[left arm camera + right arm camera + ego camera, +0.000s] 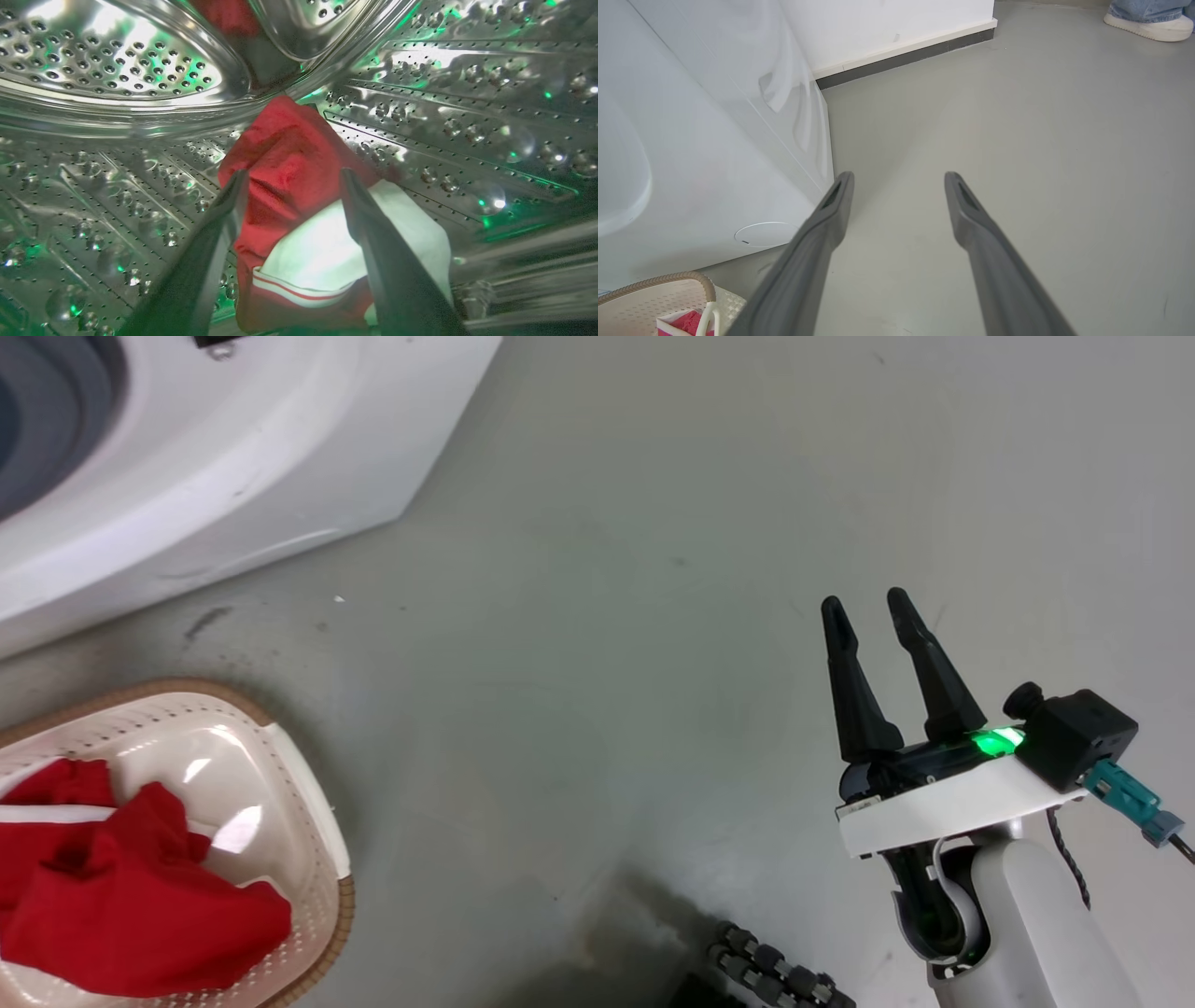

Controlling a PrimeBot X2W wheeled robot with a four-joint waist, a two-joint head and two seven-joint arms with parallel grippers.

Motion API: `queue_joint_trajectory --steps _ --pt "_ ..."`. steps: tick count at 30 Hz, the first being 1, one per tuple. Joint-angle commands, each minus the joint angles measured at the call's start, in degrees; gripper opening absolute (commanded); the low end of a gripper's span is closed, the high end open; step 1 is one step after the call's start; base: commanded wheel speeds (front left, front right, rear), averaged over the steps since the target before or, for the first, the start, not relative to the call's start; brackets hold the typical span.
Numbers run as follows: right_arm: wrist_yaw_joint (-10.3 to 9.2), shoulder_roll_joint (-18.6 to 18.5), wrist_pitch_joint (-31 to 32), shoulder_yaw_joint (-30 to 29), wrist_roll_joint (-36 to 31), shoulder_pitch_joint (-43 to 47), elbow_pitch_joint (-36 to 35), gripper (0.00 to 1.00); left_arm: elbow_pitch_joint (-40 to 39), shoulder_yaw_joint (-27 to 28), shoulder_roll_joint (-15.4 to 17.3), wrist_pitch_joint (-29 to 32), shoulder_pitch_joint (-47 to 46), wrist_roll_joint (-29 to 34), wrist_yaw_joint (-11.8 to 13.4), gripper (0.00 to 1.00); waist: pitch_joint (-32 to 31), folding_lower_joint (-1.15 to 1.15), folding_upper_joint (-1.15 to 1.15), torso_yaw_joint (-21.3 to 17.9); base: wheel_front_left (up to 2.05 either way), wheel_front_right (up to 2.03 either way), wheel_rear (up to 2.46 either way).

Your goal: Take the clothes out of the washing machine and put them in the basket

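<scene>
Jaws of the left gripper [293,173] gape empty over the red garment [289,140] in the drum [117,60]. Closing shallow, they could slip.

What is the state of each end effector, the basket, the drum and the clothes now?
Left end effector, open, pointed at the garment.
Right end effector, open, empty, above the floor.
Basket, upright, partly filled with red clothes.
Drum, holds one crumpled red and white garment.
</scene>
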Motion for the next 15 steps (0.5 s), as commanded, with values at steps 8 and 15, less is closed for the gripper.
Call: queue_joint_trajectory --steps 8,15 --pt "-0.01 0.1 -0.1 1.0 1.4 -0.1 -1.7 1.00 -0.9 -3.0 3.0 10.1 -4.4 -3.0 -0.1 1.00 4.0 -0.01 0.00 -2.4 0.00 0.00 0.00" --pt "-0.01 0.1 -0.1 0.6 1.6 1.0 -3.5 1.00 2.1 -5.3 4.8 14.7 -5.9 -4.4 -0.1 1.00 5.5 -0.01 0.00 -2.4 0.00 0.00 0.00"
